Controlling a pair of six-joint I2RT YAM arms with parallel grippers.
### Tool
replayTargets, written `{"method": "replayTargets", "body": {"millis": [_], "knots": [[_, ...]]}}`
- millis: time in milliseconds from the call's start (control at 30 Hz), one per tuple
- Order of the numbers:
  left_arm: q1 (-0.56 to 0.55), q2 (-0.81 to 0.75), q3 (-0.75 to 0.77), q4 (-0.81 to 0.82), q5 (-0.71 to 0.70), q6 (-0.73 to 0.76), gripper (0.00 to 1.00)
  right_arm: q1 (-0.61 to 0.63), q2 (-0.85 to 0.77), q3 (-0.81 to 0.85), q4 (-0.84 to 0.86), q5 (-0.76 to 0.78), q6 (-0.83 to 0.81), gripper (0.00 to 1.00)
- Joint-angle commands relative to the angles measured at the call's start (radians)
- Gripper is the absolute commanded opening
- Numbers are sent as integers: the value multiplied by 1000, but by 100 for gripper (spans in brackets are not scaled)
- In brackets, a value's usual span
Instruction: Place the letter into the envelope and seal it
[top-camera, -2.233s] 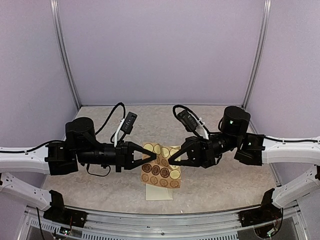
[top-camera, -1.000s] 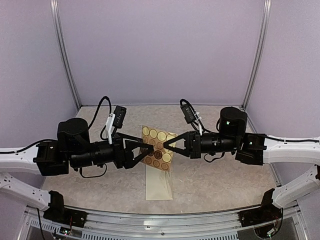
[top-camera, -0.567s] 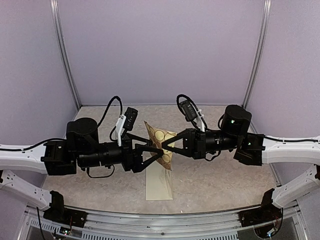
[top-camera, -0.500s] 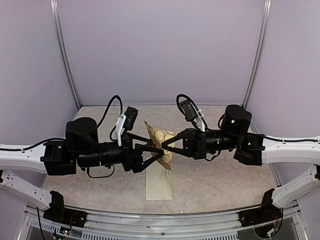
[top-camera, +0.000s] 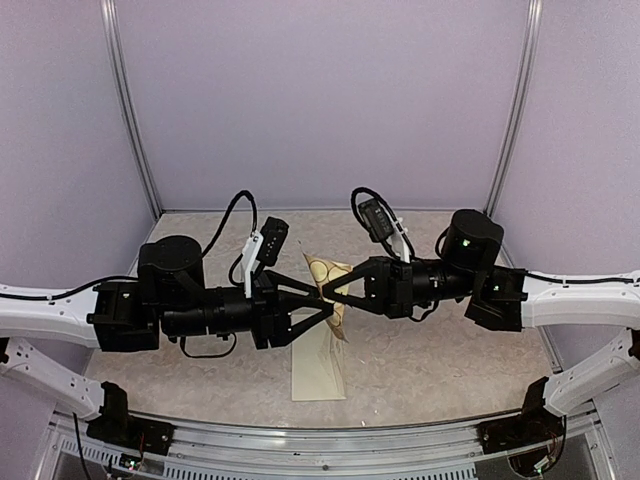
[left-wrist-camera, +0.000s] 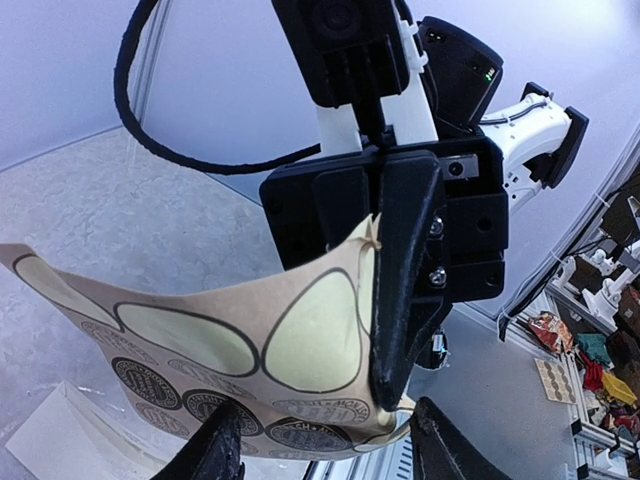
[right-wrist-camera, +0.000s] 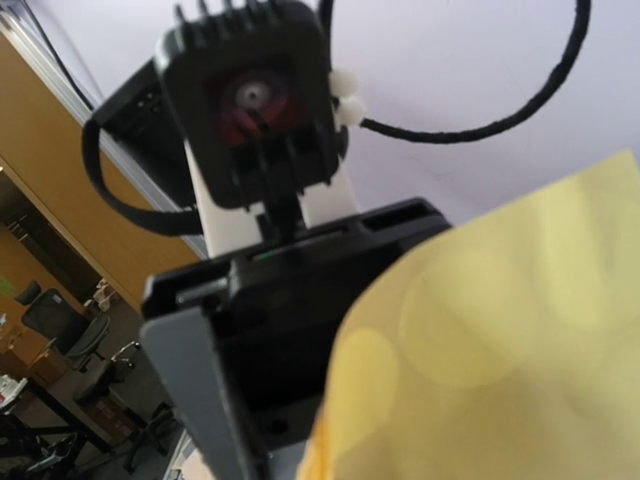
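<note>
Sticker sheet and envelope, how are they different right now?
The sticker sheet is up in the air, pinched by the right gripper; the envelope lies on the table. The sticker sheet is curled; the envelope is flat. The sticker sheet has round brown stickers and pale empty circles; the envelope is plain cream. Both are thin paper.
</note>
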Motion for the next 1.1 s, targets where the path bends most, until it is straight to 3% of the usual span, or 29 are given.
{"method": "replayTargets", "body": {"millis": [0, 600, 933, 1067], "knots": [[-9, 5, 30, 27, 10, 13, 48, 11, 8, 3, 43, -17, 12, 0], [-12, 11, 38, 52, 18, 35, 14, 11, 27, -18, 87, -36, 49, 0], [-35, 10, 41, 47, 7, 61, 2, 11, 28, -26, 52, 21, 68, 0], [-46, 8, 39, 45, -10, 65, 2, 10, 24, -34, 36, 50, 74, 0]]}}
